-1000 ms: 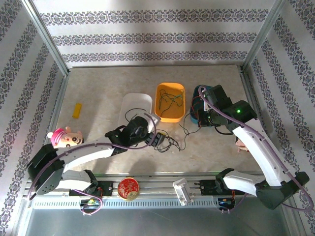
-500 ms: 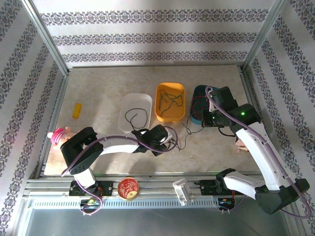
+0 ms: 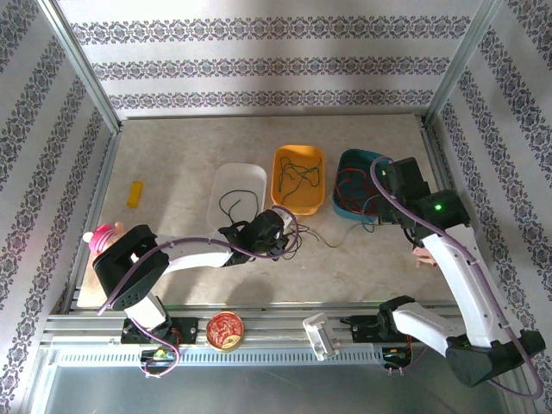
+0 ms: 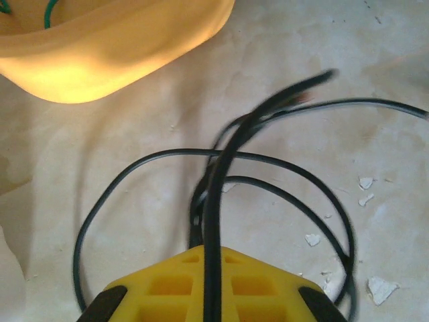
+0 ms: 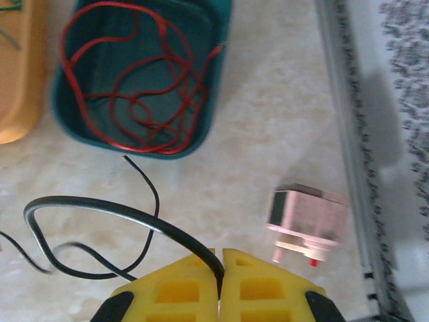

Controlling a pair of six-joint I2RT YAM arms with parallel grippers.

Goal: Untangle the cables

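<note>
- Several black cable strands (image 4: 167, 154) lie on the table (image 3: 172, 164) just in front of the orange tub (image 3: 299, 208), with the left gripper (image 4: 213, 268) clamped on them.
- Inside the orange tub lies green cable (image 3: 302, 172).
- Right of that tub, the right gripper (image 5: 220, 268) pinches one black cable (image 5: 100, 200) near the teal tub (image 5: 216, 87), which holds red cable (image 5: 144, 67).

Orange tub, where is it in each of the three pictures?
Top external: the orange tub is mid-table, between the white tub and the teal tub.
Left wrist: top left corner.
Right wrist: left edge, beside the teal tub.
Shared landmark: the black cables lying on the table near it.
</note>
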